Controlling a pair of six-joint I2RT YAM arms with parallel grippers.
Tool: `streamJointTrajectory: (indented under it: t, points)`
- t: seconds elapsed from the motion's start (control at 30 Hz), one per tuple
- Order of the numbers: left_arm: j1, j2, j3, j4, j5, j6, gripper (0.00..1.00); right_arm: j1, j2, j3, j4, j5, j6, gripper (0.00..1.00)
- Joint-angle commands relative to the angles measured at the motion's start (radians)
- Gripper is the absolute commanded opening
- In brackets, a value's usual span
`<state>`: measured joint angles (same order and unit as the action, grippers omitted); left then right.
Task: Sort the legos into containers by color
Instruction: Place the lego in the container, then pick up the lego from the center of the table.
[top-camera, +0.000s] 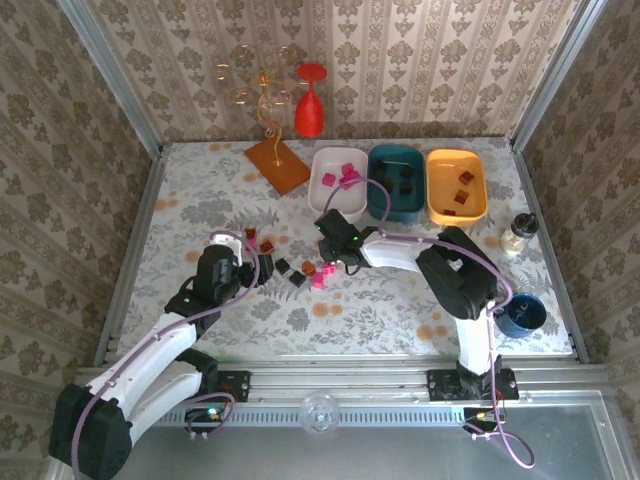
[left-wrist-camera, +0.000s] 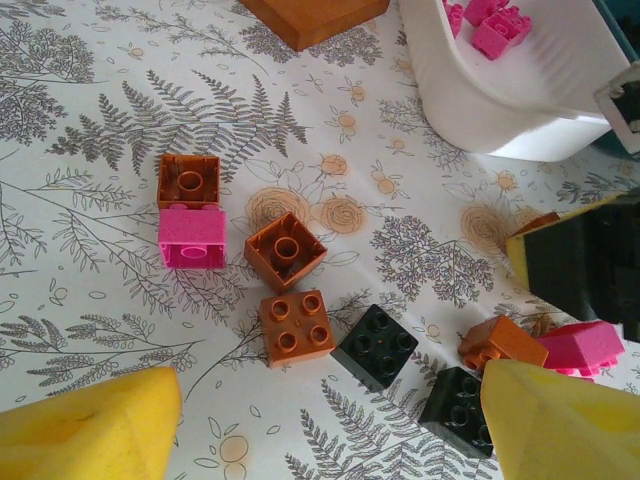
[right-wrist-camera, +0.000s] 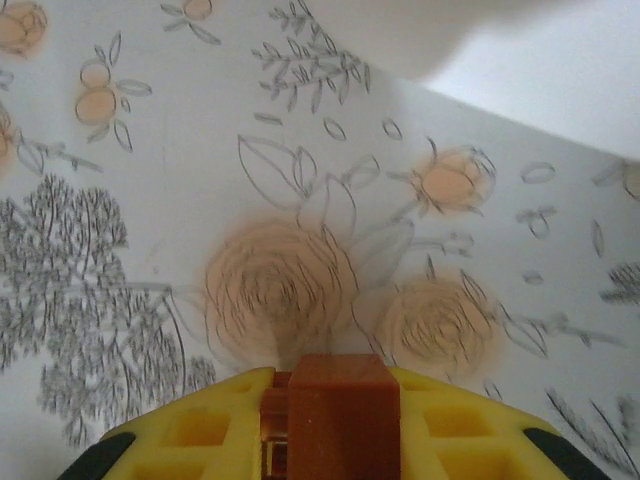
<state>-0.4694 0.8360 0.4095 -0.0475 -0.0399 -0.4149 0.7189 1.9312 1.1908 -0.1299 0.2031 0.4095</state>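
A pale tablecloth (top-camera: 200, 200) printed with grey ferns and peach blossoms covers the table, which is walled on three sides by beige damask wallpaper (top-camera: 420, 60) with metal posts in the upper corners. Along the top of the overhead view stand a gold wire candelabra (top-camera: 262, 95), a red wine glass (top-camera: 310, 100) and a flat orange-brown rectangular tile (top-camera: 278, 165). To their right three shallow plastic trays sit side by side: a white tray (top-camera: 325, 195) holding magenta blocks, a dark teal tray (top-camera: 380, 200) holding black ones, and an orange-yellow tray (top-camera: 435, 205) holding brownish ones. A small clear glass jar (top-camera: 518, 232) and a dark blue cup (top-camera: 522, 315) stand at the right edge. The loose legos (top-camera: 295, 270), magenta, black and brownish orange, lie scattered at the centre of the cloth, below the white tray. The right gripper (right-wrist-camera: 335, 400) is low over the cloth, its yellow fingers (right-wrist-camera: 210, 430) pinching a brownish-orange block (right-wrist-camera: 340, 410). The left gripper (left-wrist-camera: 330, 420) hangs over the scatter with its yellow pads (left-wrist-camera: 90, 430) spread wide, holding nothing.
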Motion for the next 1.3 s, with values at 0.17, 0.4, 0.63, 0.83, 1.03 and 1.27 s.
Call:
streamJointTrajectory:
  t: [0.17,0.4,0.63,0.83,1.03,1.27]
  points:
    - [-0.083,0.021,0.018,0.169,0.078,-0.072,0.8,-0.221,-0.446,-0.26,0.119,-0.131,0.047,0.24]
    - [-0.207,0.107,0.075,0.227,0.034,-0.048,0.8,-0.577,-0.517,-0.286,0.144,-0.143,0.115,0.26]
    - [-0.286,0.239,0.168,0.252,0.095,-0.044,0.81,-0.76,-0.209,-0.041,0.123,-0.113,0.15,0.32]
    - [-0.287,0.255,0.201,0.182,0.116,-0.023,0.82,-0.717,-0.199,0.044,0.058,-0.115,0.091,0.69]
    - [-0.24,0.177,0.143,0.114,0.067,0.005,0.84,-0.446,-0.425,-0.127,0.018,-0.037,-0.022,0.81]
    - [-0.109,0.117,0.028,0.157,0.124,-0.02,0.85,-0.144,-0.516,-0.288,0.026,-0.098,-0.05,0.86]
